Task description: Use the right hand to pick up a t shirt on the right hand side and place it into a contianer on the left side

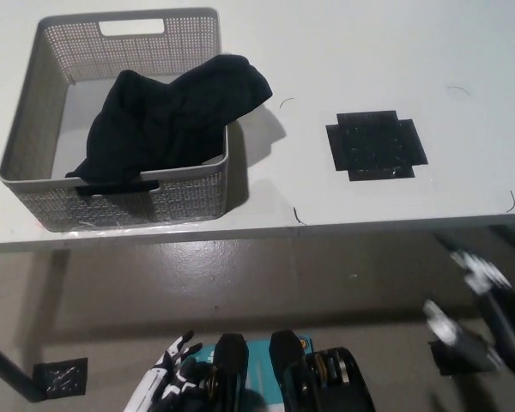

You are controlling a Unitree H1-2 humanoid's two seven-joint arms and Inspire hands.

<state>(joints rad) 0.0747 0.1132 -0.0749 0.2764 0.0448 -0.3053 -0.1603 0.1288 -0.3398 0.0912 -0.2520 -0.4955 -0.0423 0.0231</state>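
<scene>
Right now you have the black cotton t shirt (pixel 170 116) lying crumpled inside the grey perforated plastic basket (pixel 34 129) at the left of the white table (pixel 369 51), with one fold draped over the basket's right rim and hanging just past it. The basket stands upright near the table's front edge, a handle slot cut in its far wall. Your black right hand (pixel 476 309) is down off the table at the lower right, below the table edge and blurred; its fingers look spread apart and it holds nothing. Your white left hand (pixel 167 382) rests low at the bottom left, fingers apart, also empty. To the right of the basket, well apart from it, a flat black cross-shaped mat (pixel 376 145) lies on the table. A small black square pad (pixel 60 375) sits on the floor at the lower left. No writing or brand can be read on any of these
</scene>
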